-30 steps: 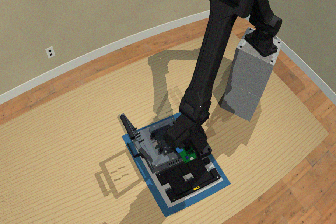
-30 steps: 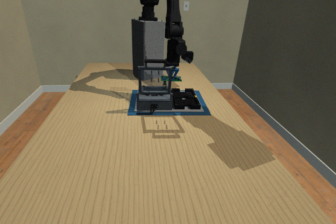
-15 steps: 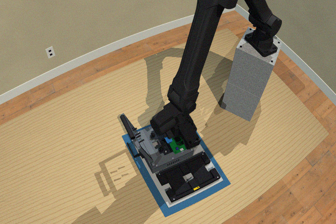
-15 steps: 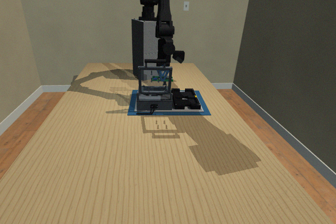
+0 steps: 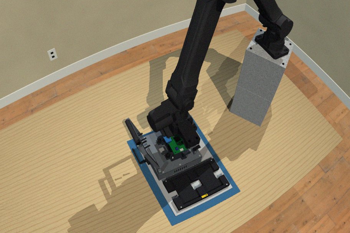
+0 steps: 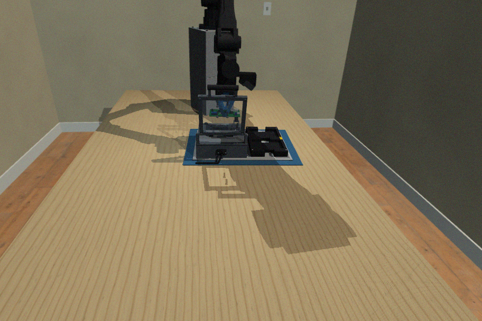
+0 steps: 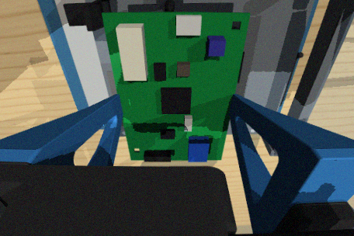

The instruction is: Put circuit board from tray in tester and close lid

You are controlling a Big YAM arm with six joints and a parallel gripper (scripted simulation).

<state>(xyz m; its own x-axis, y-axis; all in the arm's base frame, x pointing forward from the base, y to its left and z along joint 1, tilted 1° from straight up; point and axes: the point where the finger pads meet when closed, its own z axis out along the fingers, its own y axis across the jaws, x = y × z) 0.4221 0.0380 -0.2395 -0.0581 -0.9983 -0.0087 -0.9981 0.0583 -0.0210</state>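
Top view: pale wood tabletop point(image 5: 85, 106), plank floor point(image 5: 325, 151), beige wall point(image 5: 113, 4).

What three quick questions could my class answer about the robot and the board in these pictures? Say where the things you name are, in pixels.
1. True or false: the board point(image 5: 177, 145) point(image 6: 224, 113) point(image 7: 175, 87) lies in the tray point(image 5: 185, 193) point(image 6: 255, 152).
2. Which is the lid's point(image 5: 137, 142) point(image 6: 244, 115) state?
A) standing open
B) latched shut
C) lying flat on the tray
3. Fill in: the fingers point(image 6: 225, 104) grip the board by its two ____ edges.

Key: 1. False, it is held up over the tester point(image 5: 180, 164) point(image 6: 221, 150); 2. A; 3. long.
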